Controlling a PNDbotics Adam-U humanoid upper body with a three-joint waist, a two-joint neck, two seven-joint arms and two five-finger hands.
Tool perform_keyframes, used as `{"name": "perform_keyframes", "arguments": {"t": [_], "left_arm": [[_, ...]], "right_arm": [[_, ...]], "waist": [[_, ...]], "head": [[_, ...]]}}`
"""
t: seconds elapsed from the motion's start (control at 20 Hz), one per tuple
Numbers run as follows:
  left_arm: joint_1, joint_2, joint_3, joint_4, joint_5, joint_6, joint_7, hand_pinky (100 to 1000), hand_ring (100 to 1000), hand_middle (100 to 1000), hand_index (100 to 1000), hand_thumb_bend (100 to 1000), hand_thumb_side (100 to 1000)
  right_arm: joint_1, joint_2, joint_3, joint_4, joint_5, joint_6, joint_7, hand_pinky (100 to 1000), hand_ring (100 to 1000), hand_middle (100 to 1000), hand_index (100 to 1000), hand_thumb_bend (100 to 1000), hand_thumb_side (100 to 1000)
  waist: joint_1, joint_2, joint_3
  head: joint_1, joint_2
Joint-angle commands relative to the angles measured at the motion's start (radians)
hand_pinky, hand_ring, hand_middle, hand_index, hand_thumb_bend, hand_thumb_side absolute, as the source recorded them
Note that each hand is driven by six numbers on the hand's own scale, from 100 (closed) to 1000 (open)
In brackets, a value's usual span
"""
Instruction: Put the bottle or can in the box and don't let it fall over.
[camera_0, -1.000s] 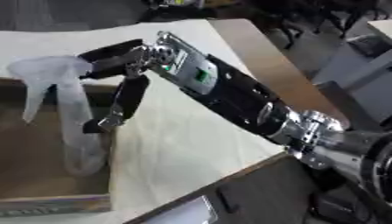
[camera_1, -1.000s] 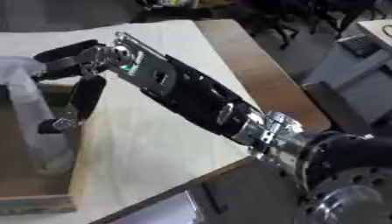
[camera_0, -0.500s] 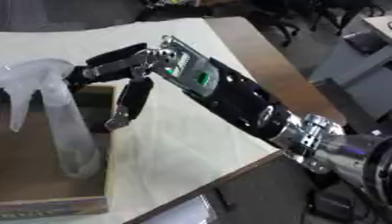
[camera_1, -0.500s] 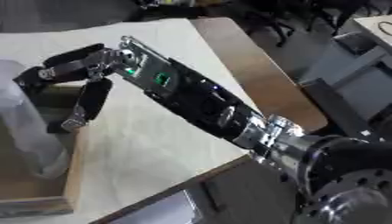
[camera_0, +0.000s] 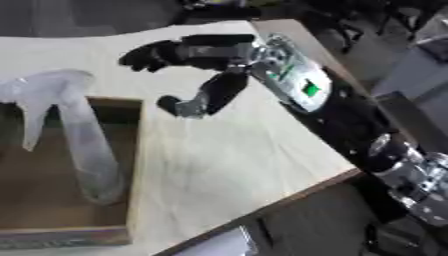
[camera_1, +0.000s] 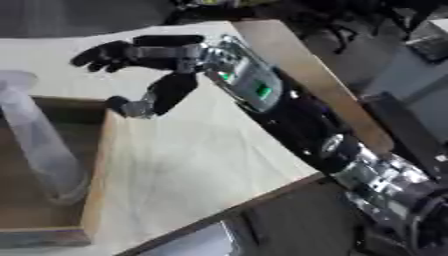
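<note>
Left eye view, fingers: the right hand (camera_0: 197, 55) has its fingers (camera_0: 144, 54) stretched out and spread toward the robot's left, with the thumb (camera_0: 188, 104) hanging down apart from them; nothing is held between them.
Hand to bottle: the hand is clear of the bottle (camera_0: 79, 135), over the bare table (camera_0: 236, 155) just beside the box's near-right wall, with open space between thumb and bottle.
Bottle: a pale, translucent spray-type bottle, as best the blur allows; its base sits on the floor of the box (camera_0: 133, 165) close to the right wall, and its trigger head rises above the rim. It looks upright with a slight lean, touching no hand.
Box: a shallow brown cardboard tray at the robot's left, open on top, with the bottle the only thing visible in it.
Left hand: not visible in either view.
Done: placing and letting go both appear finished, since the bottle stands unsupported inside the box.
Left: probably only to draw the right arm (camera_0: 341, 110) away without brushing the tall bottle, whose narrow base and high head would likely tip from a light knock.
</note>
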Motion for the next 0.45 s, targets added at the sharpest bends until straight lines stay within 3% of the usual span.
{"name": "perform_keyframes", "arguments": {"t": [0.05,0.45], "left_arm": [[0.005,0.011,0.013,-0.015,-0.020,-0.006,-0.006,645,416,775,849,135,764],[0.022,-0.034,0.004,-0.015,-0.059,-0.035,-0.050,644,426,792,855,137,771]], "right_arm": [[0.029,-0.070,-0.080,-0.046,-0.038,-0.033,-0.106,958,1000,1000,978,100,430],[0.192,-0.090,-0.245,-0.049,-0.159,-0.230,-0.363,956,1000,1000,963,100,383]], "waist": [[0.012,-0.005,-0.017],[0.037,0.029,-0.102]], "head": [[0.095,-0.027],[0.248,-0.072]]}}
